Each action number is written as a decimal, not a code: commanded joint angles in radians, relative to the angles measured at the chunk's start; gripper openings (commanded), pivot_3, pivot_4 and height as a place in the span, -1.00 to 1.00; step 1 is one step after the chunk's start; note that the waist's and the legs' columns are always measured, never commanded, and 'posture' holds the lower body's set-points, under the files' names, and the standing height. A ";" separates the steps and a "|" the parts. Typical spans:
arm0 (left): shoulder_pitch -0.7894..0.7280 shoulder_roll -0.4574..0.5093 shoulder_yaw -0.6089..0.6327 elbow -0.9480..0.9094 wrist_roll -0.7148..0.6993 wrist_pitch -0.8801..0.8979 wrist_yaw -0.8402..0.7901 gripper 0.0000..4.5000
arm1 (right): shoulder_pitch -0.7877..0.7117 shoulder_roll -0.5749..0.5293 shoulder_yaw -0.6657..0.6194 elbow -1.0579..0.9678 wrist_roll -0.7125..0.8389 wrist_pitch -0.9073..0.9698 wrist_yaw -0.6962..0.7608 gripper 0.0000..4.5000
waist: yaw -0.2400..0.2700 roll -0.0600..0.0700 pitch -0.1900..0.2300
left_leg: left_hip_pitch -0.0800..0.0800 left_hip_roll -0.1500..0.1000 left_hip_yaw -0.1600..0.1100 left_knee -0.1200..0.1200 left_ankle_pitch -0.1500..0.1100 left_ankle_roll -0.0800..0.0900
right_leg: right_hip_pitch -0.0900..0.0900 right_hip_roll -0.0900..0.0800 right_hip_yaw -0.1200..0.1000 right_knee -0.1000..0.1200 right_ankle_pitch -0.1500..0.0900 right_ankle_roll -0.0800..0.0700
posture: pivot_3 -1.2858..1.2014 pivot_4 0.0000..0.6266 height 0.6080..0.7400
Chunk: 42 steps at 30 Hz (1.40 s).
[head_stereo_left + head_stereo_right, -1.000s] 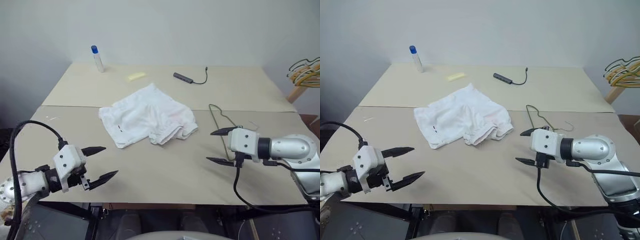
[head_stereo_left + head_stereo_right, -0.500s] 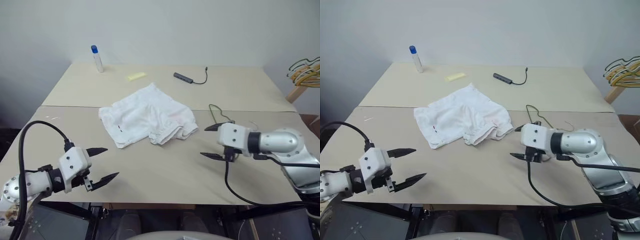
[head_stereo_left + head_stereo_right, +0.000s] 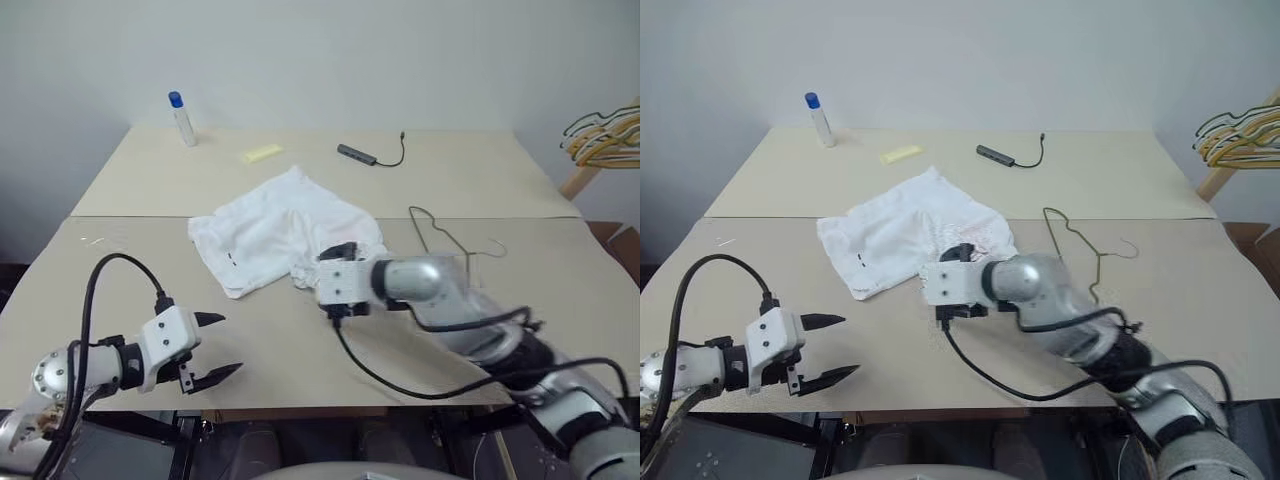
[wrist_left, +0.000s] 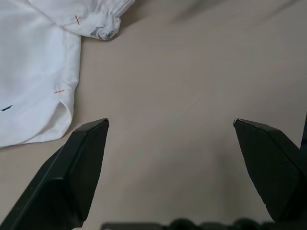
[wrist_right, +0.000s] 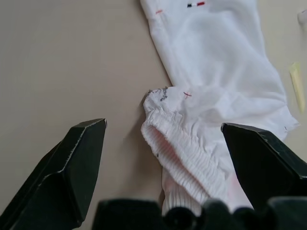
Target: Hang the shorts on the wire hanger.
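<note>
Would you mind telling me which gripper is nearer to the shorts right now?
The right. The right gripper is open at the near, gathered edge of the shorts; the left gripper is open over bare table near its front edge, well short of them.

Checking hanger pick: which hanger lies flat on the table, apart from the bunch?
The single thin dark wire hanger, lying flat on the table just right of the white shorts. The yellow and dark hangers are bunched together off the table's far right edge.

Bare table (image 3: 300, 345) between hands; right arm (image 3: 440, 300) blocks near part of wire hanger (image 3: 440, 235).
</note>
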 commanded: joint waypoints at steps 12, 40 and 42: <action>0.003 -0.001 -0.002 -0.030 0.010 -0.008 0.019 1.00 | -0.051 0.121 0.051 0.297 -0.237 -0.228 -0.081 0.15 | -0.009 -0.001 -0.001 | -0.009 0.000 0.000 0.000 0.003 -0.005 | -0.011 0.000 0.000 0.006 0.001 -0.001 | 0.08 -1.00 1.00; -0.570 -0.168 -0.339 0.580 0.310 -0.020 0.172 0.00 | 0.041 0.131 -0.045 0.273 -0.322 -0.259 -0.069 -1.00 | -0.021 -0.002 -0.002 | -0.009 -0.001 -0.001 0.000 0.005 -0.008 | -0.011 0.001 0.000 0.008 0.001 -0.001 | 0.02 -1.00 1.00; -0.573 -0.163 -0.341 0.582 0.319 -0.019 0.174 -0.30 | 0.048 0.130 -0.054 0.268 -0.327 -0.257 -0.069 -1.00 | -0.025 -0.002 -0.002 | -0.009 -0.001 -0.001 0.000 0.005 -0.008 | -0.012 0.001 0.000 0.008 0.001 -0.001 | 0.02 -1.00 1.00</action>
